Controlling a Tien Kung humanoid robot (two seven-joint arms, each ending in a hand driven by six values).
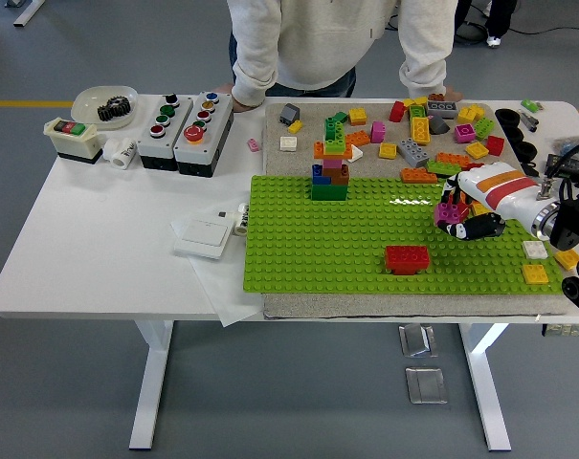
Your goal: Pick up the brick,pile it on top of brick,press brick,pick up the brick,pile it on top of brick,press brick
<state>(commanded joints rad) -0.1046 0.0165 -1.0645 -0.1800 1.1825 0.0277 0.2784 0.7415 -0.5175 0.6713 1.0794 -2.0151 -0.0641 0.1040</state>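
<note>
Right hand: the hand (458,218), at right of centre, has its fingers curled round a pink brick (451,213), held just over the green baseplate (318,244).
Left hand: not in view.
Targets: a red brick (407,258) stands alone lower centre on the baseplate; a brick stack (331,170) rises at its upper left edge.
Risk, grip: the pink brick is small and partly hidden by fingers; it could tilt or slip if carried fast.
Risk, seating: studs misaligned at placement would leave it canted, and pressing could then pop it off.
Risk, clutter: loose bricks (442,134) crowd the upper right; a low sweep would scatter them.
Room: the baseplate's middle is open, giving a free path leftward.
Edges: the worktop (98,239) edge lies close below the baseplate; a person stands at the top edge.
</note>
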